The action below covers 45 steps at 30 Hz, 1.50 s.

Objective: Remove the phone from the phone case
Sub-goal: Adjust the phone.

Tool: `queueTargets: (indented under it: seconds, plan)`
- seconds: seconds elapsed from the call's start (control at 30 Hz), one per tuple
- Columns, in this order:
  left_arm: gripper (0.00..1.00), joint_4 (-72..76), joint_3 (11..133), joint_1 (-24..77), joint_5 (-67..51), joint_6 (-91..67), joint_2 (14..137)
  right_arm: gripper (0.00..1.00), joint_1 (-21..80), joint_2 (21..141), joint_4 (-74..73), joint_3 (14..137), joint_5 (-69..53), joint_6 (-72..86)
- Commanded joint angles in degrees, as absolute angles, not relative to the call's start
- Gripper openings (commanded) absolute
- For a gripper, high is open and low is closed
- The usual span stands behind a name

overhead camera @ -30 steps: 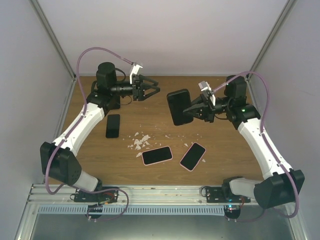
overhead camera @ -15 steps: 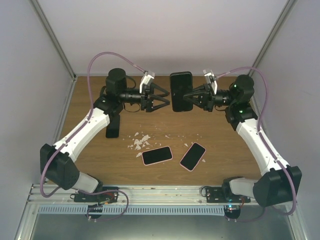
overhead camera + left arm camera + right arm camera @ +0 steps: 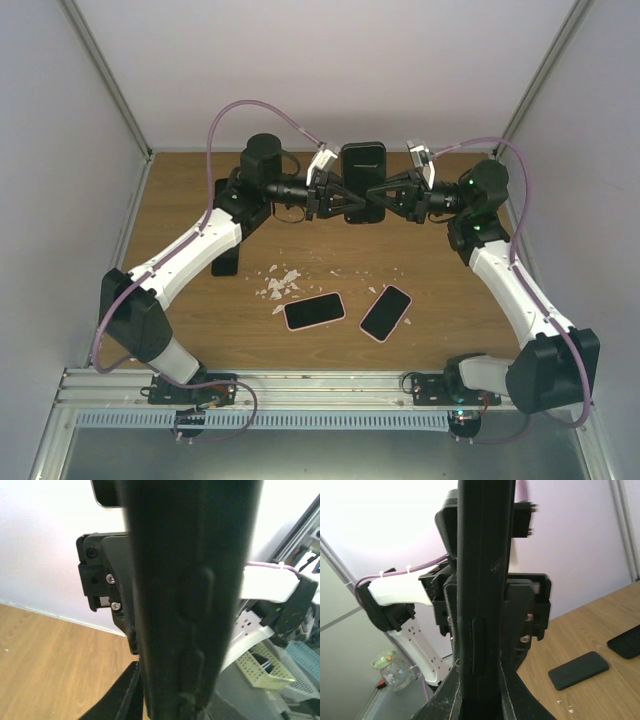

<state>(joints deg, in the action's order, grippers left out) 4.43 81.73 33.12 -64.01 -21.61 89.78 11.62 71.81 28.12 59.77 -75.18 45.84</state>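
Observation:
A black phone case [image 3: 363, 180] is held up in the air at the back middle, its broad side toward the top camera; I cannot tell the phone apart from the case. My right gripper [image 3: 385, 195] is shut on its right edge, and in the right wrist view the case [image 3: 482, 580] stands edge-on between that gripper's [image 3: 480, 690] fingers. My left gripper [image 3: 335, 197] meets the left edge, jaws closed against it. In the left wrist view the case [image 3: 190, 600] stands edge-on down the middle of the frame, hiding most of the left gripper [image 3: 175, 700].
On the wooden table lie two black phones [image 3: 226, 251] at the left, two pink-edged phones [image 3: 314, 310] [image 3: 386, 313] near the front middle, and white crumbs [image 3: 280, 283]. Grey walls enclose the table on three sides.
The left arm swung right to the raised case and its open jaws closed on the left edge. The right arm lifted the case up and back, then held it.

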Motion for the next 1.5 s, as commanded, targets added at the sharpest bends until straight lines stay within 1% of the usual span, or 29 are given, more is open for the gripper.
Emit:
queueTargets:
  seconds: [0.0, 0.03, 0.13, 0.2, 0.27, 0.33, 0.4, 0.47, 0.63, 0.77, 0.9, 1.07, 1.17, 1.2, 1.23, 1.33, 1.37, 1.43, 1.47]
  plan:
    - [0.16, 5.59, 83.19, 33.23, -65.02, -19.07, 89.16, 0.02, 11.51, 70.58, 32.15, 59.51, -74.08, 46.91]
    - [0.11, 4.82, 82.94, 33.22, -65.09, -18.25, 88.98, 0.04, 11.45, 70.54, 32.09, 59.5, -74.13, 46.92]
    - [0.0, 2.28, 82.5, 33.22, -65.35, -15.35, 88.62, 0.15, 10.91, 70.7, 30.38, 60.41, -74.27, 45.8]
    - [0.0, -0.23, 82.51, 33.22, -65.86, -12.74, 88.43, 0.25, 10.59, 70.92, 25.68, 62.32, -74.37, 41.54]
    - [0.0, -3.55, 82.77, 33.22, -67.05, -9.08, 88.33, 0.33, 10.33, 71.2, 16.42, 65.57, -74.12, 34.22]
    - [0.0, -6.33, 82.7, 33.22, -67.91, -6.28, 88.24, 0.35, 10.38, 71.72, 5.82, 69.21, -73.07, 25.05]
    - [0.0, -9.23, 82.41, 33.22, -68.19, -3.73, 88.03, 0.39, 10.38, 72.04, -1.35, 71.12, -72.05, 18.96]
    - [0.0, -11.88, 82.58, 33.27, -68.19, -1.39, 88.17, 0.4, 10.48, 72.08, -6.07, 71.85, -71.89, 15.38]
    - [0.0, -14.23, 82.59, 33.56, -67.29, 2.07, 88.18, 0.42, 11.23, 72.21, -12.2, 72.4, -72.28, 10.16]
    - [0.0, -15.53, 83.82, 33.73, -67.1, 2.98, 88.96, 0.41, 13.2, 73.34, -19.28, 74.08, -71.75, 4.57]
    - [0.0, -16.74, 84.11, 34.07, -66.58, 4.34, 89.3, 0.33, 13.47, 73.09, -19.89, 74.48, -70.52, 4.07]
    - [0.0, -19.03, 83.94, 34.1, -65.31, 6.96, 89.06, 0.36, 13.39, 73.76, -20.63, 76.49, -70.63, 4.7]
    - [0.0, -20.14, 83.92, 34.1, -64.79, 8.32, 88.86, 0.34, 13.32, 74.18, -20.63, 77.37, -70.91, 5.38]
    - [0.0, -20.6, 84.02, 34.1, -64.7, 8.63, 88.86, 0.31, 13.32, 74.3, -20.51, 77.42, -71.26, 5.62]
    - [0.0, -20.66, 83.97, 34.1, -64.55, 8.68, 88.84, 0.25, 13.34, 74.42, -20.35, 77.43, -71.39, 5.92]
    - [0.01, -20.59, 84.13, 34.08, -64.15, 8.7, 88.56, 0.04, 13.33, 74.45, -20.3, 77.33, -71.45, 6.17]
    - [0.05, -20.51, 84.26, 33.98, -63.73, 8.7, 88.39, 0.01, 13.26, 74.32, -20.3, 77.27, -71.26, 6.29]
    - [0.19, -19.74, 84.31, 33.5, -63.31, 8.18, 88.04, 0.0, 13.14, 74.07, -19.98, 77.17, -71.32, 6.65]
    - [0.23, -19.24, 84.29, 33.07, -63.33, 7.41, 87.92, 0.01, 13.05, 73.9, -19.6, 77.09, -71.38, 7.07]
